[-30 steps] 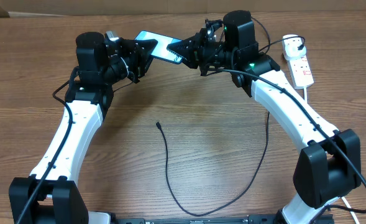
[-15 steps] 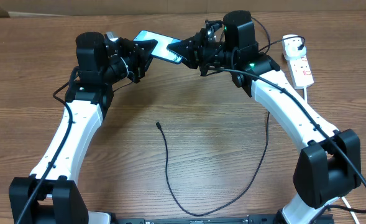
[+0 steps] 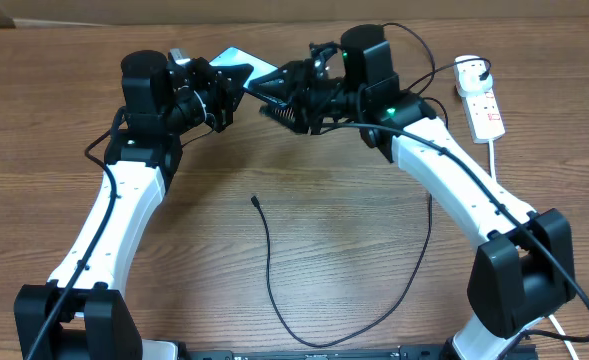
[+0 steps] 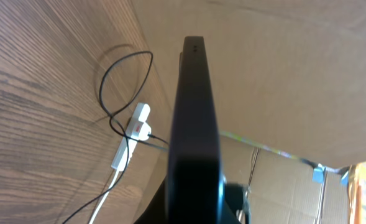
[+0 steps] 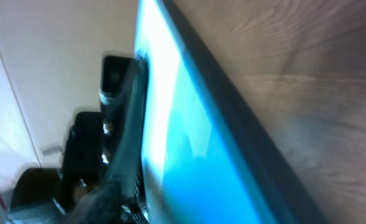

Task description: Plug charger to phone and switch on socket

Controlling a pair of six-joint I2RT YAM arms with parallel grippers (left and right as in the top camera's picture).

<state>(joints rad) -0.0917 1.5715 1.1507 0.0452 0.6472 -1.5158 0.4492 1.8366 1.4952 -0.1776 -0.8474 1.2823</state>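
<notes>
On the wooden table (image 3: 334,250) the socket (image 3: 482,103) lies at the far right, the left gripper (image 3: 226,85) is clamped on the phone (image 3: 232,58) near the far side, the right gripper (image 3: 272,95) crowds against it, closed or not I cannot tell, and the thin charger (image 3: 268,250) snakes loose mid-table, its tip (image 3: 256,201) lying free

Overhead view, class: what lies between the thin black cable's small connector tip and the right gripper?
Bare brown wooden table only, between connector tip and right gripper, shown overhead.
</notes>
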